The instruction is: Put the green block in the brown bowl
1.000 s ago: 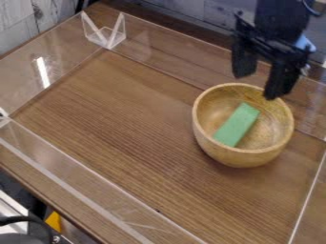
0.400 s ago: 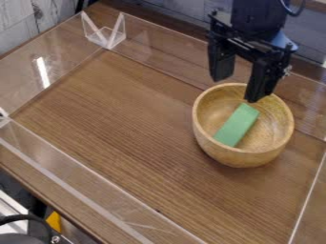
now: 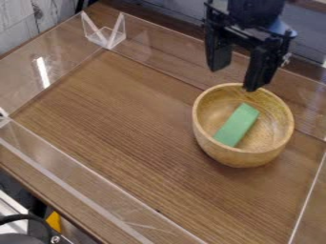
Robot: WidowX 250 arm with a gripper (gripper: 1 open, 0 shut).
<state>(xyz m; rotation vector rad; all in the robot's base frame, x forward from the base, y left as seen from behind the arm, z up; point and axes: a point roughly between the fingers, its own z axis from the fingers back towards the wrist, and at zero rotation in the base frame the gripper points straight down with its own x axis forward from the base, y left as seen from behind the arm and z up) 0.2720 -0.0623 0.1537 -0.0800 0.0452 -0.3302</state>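
The green block (image 3: 237,125) lies flat inside the brown bowl (image 3: 242,151), slanted along the bowl's floor. The bowl sits on the wooden table at the right. My gripper (image 3: 239,69) hangs above the bowl's far rim, pointing down. Its two dark fingers (image 3: 261,71) stand apart with nothing between them, and they are clear of the block.
Clear acrylic walls (image 3: 76,181) fence the wooden tabletop (image 3: 114,114). A small clear plastic stand (image 3: 103,30) sits at the back left corner. The table's back edge runs close behind the bowl.
The gripper has shifted left and slightly up in the picture, away from over the bowl's right side. The block stays lying in the bowl.
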